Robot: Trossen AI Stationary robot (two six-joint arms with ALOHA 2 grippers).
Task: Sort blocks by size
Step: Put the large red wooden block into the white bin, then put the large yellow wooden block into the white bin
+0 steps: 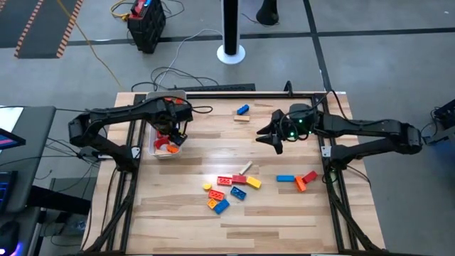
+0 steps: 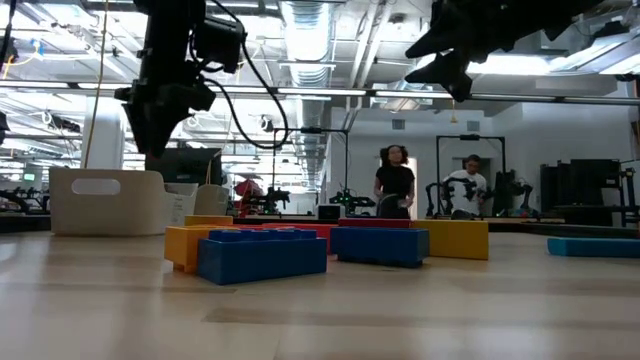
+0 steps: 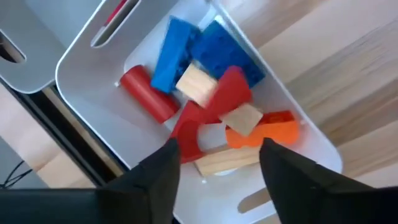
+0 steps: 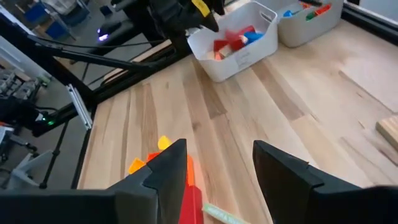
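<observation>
Dark fingers of the left gripper (image 3: 217,168) spread apart, nothing between them, poised over the white tray (image 3: 93,87) at the table's left edge. Directly beyond the fingertips, inside that tray: a red piece (image 3: 205,118), an orange brick (image 3: 273,127), a pale tan bar (image 3: 227,160), two tan squares, a red cylinder (image 3: 148,93) and two blue bricks (image 3: 211,53), all heaped touching one another. Seen from above, same gripper (image 1: 173,128) over the tray (image 1: 158,151), red and orange showing at its near end. A second white tray (image 4: 311,22) just beyond it, farther from the near edge, holding blue and red pieces.

Dark fingers of the right gripper (image 4: 221,174) likewise parted and empty, raised above the bare wood at the table's far right (image 1: 276,140). Below them and nearer the table's near edge, the loose cluster of blocks (image 1: 227,190): red, blue, orange and yellow bricks lying close together at centre, with a pale stick (image 1: 245,168) beside them. To the right of that cluster, well apart from it, a blue bar (image 1: 285,178), an orange brick and a red brick (image 1: 309,176) touching. Toward the far edge, left of the right gripper, one blue brick (image 1: 243,109) resting by a tan block (image 1: 242,118).

At table height: blue (image 2: 262,255), orange and yellow (image 2: 455,238) bricks in front; two people (image 2: 395,185) in the room behind.
</observation>
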